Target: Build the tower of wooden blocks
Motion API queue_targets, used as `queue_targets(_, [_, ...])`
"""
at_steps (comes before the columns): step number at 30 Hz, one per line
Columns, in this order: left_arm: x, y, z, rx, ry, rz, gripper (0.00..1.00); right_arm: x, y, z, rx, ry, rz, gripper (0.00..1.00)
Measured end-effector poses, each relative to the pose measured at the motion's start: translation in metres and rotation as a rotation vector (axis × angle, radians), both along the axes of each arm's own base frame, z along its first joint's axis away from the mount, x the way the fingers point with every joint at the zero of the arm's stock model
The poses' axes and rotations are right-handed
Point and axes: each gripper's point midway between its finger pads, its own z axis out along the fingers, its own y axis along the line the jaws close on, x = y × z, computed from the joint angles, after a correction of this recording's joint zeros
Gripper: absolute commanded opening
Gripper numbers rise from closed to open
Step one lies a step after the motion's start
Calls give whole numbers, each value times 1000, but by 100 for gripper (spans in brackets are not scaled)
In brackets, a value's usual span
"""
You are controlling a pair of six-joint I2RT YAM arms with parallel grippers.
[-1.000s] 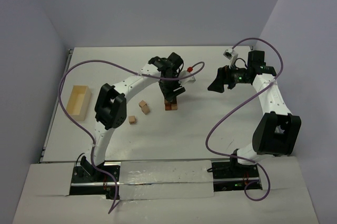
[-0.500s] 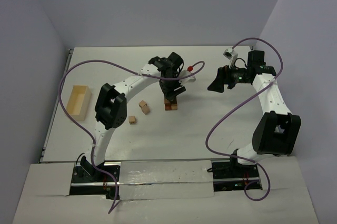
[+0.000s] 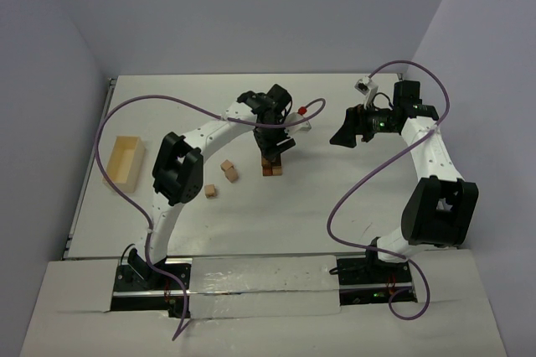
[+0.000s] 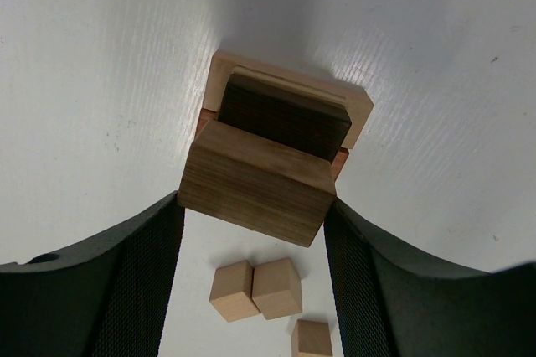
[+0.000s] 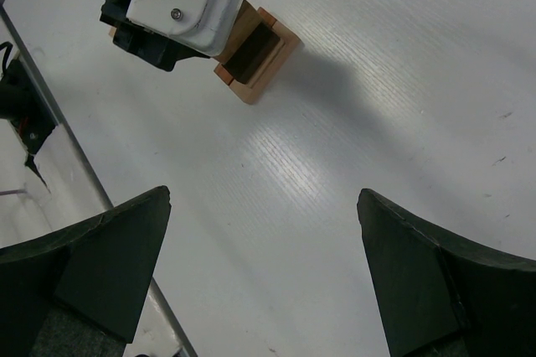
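The tower (image 3: 270, 169) stands mid-table: in the left wrist view a tan brick (image 4: 360, 110) and a dark brick (image 4: 285, 114) lie stacked, with a reddish-brown edge below. My left gripper (image 3: 273, 152) hangs right over it, shut on a brown wood block (image 4: 255, 194) that spans both fingers and sits at the dark brick's near end. Three loose tan wood blocks (image 4: 255, 290) lie on the table below, left of the tower (image 3: 228, 172). My right gripper (image 3: 343, 135) hovers to the right, open and empty (image 5: 264, 198); the tower (image 5: 255, 59) shows far ahead of it.
A pale wooden box (image 3: 124, 161) lies at the table's left edge. A small red-topped part (image 3: 300, 111) sits on my left gripper. Purple cables loop over both arms. A white strip (image 3: 251, 277) runs along the near edge.
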Motion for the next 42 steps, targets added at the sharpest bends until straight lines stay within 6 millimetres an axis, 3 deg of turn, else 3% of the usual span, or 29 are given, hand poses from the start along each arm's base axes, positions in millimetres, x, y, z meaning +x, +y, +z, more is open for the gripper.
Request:
queue_targets(15, [0,-1,0,-2,0,0,73,0,0,0,3,2,2,100])
queue_targets(29, [1,-3,0,-14,-4,-3,81,0,0,0,3,1,2,100])
queue_targets(32, [2,-4,0,-16,-4,-3,86,0,0,0,3,1,2,100])
queue_targets(36, [1,-4,0,-17,-2,-4,99,0,1,0,4,1,3,100])
queue_targets(42, [0,-5,3,-26,1,-8,99,0,1,0,7,1,4,100])
